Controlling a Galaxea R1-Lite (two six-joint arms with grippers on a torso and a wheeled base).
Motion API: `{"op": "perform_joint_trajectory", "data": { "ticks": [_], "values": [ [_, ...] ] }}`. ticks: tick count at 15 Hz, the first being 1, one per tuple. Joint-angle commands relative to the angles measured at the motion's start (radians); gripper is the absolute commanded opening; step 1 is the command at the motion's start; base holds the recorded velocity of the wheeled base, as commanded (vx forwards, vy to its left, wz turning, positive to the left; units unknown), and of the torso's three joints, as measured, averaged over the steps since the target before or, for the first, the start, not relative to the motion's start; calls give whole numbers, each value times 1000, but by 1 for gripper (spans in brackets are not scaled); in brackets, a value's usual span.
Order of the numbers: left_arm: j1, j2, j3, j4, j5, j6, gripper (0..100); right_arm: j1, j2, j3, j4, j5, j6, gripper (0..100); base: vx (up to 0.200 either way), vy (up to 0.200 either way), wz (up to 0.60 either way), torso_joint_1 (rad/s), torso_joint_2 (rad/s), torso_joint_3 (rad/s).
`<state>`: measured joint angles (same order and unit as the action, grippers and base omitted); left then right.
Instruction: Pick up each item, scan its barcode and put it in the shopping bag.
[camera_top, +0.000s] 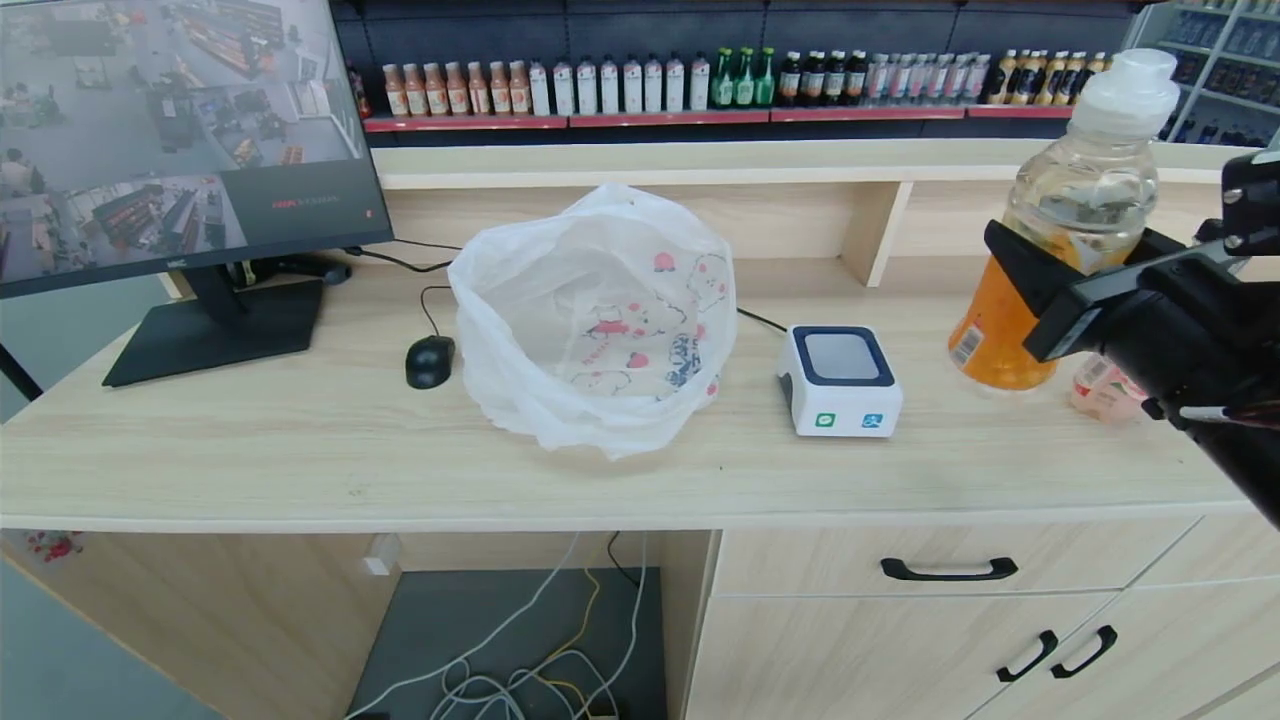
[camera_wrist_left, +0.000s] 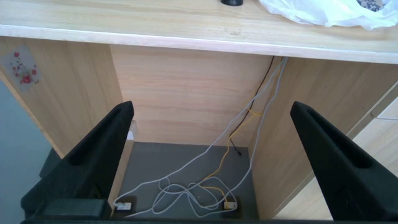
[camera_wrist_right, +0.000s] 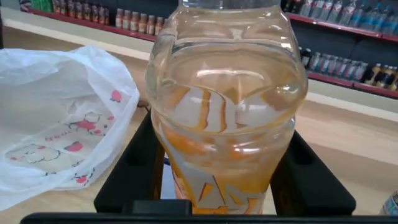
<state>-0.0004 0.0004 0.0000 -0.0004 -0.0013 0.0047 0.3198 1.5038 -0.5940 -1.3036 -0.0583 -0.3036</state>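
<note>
**Orange drink bottle clamped at the right end of the counter**

The bottle (camera_top: 1085, 195) sits in the right gripper (camera_top: 1075, 245). Its jaws pinch the body from both sides at mid-height, below the clear upper part. The bottle tilts, with its white cap leaning toward the robot's right. Its base is close to the counter (camera_top: 300, 450); whether it touches cannot be told. A barcode patch shows low on the side toward the scanner (camera_top: 838, 380). In the right wrist view the bottle (camera_wrist_right: 227, 118) stands between the two black fingers (camera_wrist_right: 134, 168).

The scanner stands left of the bottle, apart from it, with its window facing up. The shopping bag (camera_top: 590, 320) stands just left of the scanner, mouth open upward and rim slumped. The two are near but not touching. A mouse (camera_top: 429, 361) lies just beside the bag's left side, and a monitor (camera_top: 170, 130) stands at the far left. A small pink bottle (camera_top: 1100, 390) stands partly hidden behind the right gripper. A raised back ledge (camera_top: 700, 165) bounds the far edge of the counter.

The left gripper (camera_wrist_left: 213, 109) hangs a little above the counter's front edge with its jaws spread wide, holding nothing. It faces the open bay where cables (camera_wrist_left: 199, 186) lie on the floor.
</note>
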Motion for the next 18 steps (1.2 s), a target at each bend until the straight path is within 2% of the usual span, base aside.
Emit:
{"op": "perform_joint_trajectory", "data": {
  "ticks": [1,5,9,13,18],
  "values": [
    [-1,0,0,0,1,0,100,41,18,-50,35,-2,-40,0,0,0,0,0,0,0],
    [-1,0,0,-1,0,0,100,108,101,-170,41,2,-173,0,0,0,0,0,0,0],
    [-1,0,0,0,0,0,100,142,170,-188,35,12,-304,0,0,0,0,0,0,0],
    [0,0,0,0,1,0,100,143,260,-302,1,127,-419,0,0,0,0,0,0,0],
    [-1,0,0,-1,0,0,100,140,302,-308,3,195,-522,0,0,0,0,0,0,0]
  ]
}}
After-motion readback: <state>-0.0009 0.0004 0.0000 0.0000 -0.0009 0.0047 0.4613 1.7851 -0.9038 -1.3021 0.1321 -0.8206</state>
